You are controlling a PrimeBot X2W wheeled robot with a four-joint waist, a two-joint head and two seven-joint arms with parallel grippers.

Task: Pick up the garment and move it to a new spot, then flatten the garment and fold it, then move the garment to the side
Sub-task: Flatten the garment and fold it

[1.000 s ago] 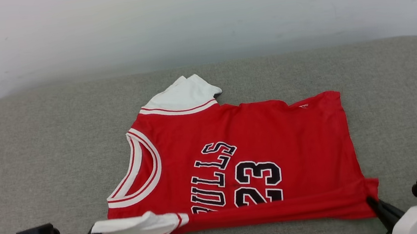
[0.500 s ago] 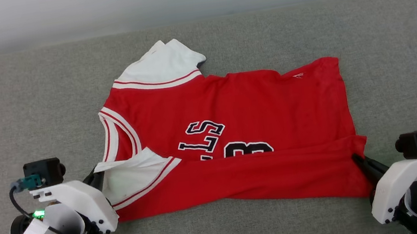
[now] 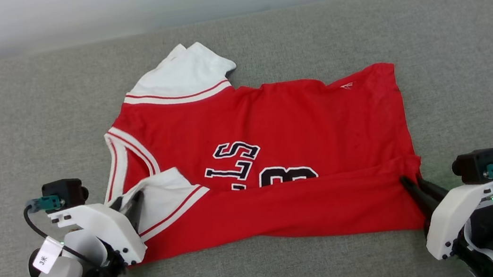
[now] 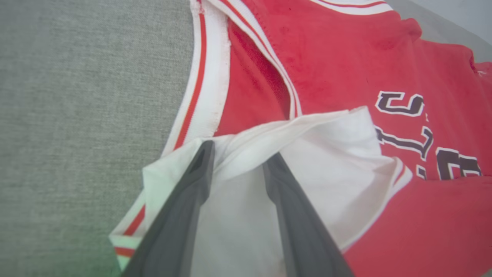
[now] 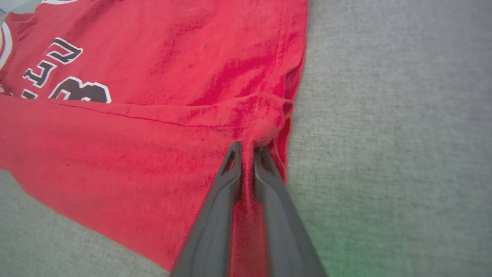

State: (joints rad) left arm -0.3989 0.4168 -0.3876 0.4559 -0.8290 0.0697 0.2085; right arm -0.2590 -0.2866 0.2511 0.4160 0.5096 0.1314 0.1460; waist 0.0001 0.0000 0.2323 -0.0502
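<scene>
**Garment, part-folded, on grey cushion**

Red garment lies flat mid-cushion, its near edge folded up over the black lettering. Left claw: fingers spread, tips resting on the folded-in white sleeve. Right claw: pressed together, pinching the garment's red corner at the fold's right end.

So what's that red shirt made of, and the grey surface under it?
The shirt looks like soft matte knit, perhaps cotton or a blend: it creases, bunches and looks faintly fuzzy up close. The grey surface looks like flecked woven upholstery cloth, probably padded: its far corners are rounded.
</scene>
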